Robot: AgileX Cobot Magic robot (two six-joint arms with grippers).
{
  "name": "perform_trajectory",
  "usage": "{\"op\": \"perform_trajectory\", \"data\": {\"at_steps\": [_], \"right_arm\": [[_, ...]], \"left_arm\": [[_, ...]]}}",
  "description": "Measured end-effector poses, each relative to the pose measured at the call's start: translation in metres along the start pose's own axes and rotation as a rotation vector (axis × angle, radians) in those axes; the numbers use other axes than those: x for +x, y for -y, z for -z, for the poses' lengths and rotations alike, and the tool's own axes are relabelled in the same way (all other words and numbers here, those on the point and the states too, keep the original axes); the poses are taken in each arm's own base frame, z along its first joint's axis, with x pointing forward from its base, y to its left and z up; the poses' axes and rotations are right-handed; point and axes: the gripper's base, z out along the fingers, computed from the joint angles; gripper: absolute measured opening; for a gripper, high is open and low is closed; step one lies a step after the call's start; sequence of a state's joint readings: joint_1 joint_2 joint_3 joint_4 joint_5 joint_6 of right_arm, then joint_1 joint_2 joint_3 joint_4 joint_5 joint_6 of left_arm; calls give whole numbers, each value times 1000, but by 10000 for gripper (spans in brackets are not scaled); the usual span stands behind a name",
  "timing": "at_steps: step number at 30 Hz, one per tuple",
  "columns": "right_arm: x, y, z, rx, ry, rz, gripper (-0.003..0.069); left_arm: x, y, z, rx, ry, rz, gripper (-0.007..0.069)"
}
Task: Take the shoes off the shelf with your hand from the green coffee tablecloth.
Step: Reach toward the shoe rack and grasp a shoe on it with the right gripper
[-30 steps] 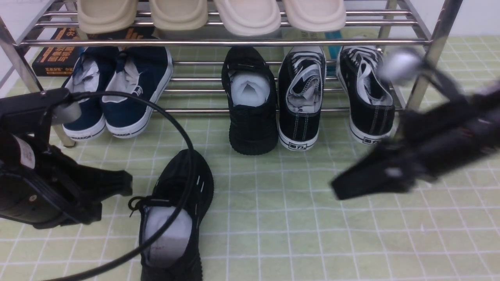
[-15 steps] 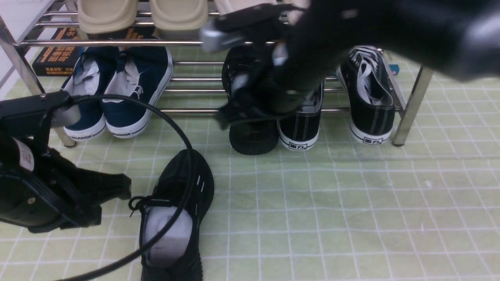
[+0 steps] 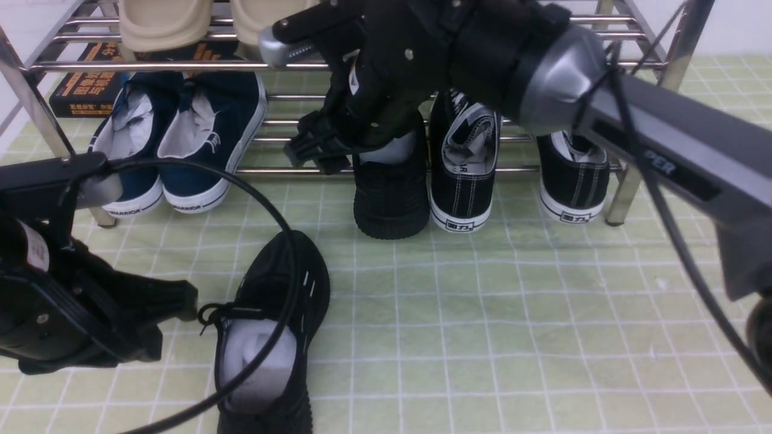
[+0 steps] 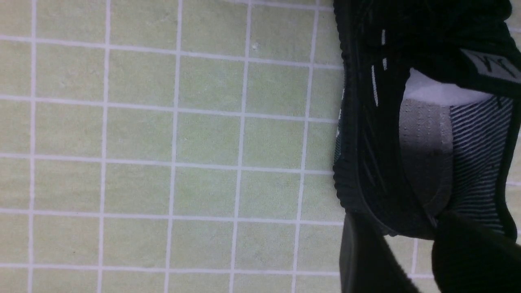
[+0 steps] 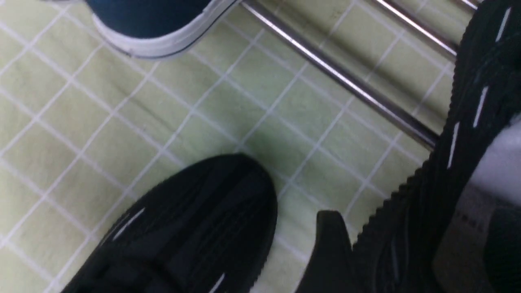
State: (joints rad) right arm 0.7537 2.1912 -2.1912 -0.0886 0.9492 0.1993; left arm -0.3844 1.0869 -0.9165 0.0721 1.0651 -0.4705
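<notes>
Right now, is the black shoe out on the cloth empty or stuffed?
Stuffed, at least in part: white padding shows in the opening of the black shoe lying on the cloth.

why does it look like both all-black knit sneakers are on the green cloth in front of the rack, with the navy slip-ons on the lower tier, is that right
Not quite: only one all-black sneaker lies on the cloth in front of the rack. The front view shows its mate on the lower tier; the navy slip-ons are there too.
</notes>
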Motion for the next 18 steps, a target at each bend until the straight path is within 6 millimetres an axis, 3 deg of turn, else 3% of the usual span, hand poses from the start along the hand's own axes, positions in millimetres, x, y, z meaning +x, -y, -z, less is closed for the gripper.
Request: {"op": "perform_trajectory", "data": {"at_steps": [8,11,14,17,18], "right_arm": [[5,18,-41,60,36,-78,484],[8,19,-52,63,38,-81,449],[10,20,-56,65,32,-83,363],[11,20,-54,69,9,-87,88],[11,20,-53,68,7,-89,75]], "left_arm": [[0,0,0,0,-1,0,277],[0,0,0,-1,-2,0,277],[0,0,0,-1,-3,0,277],[0,0,0,-1,-3,0,277],[0,0,0,-2,-4,0,277]]}}
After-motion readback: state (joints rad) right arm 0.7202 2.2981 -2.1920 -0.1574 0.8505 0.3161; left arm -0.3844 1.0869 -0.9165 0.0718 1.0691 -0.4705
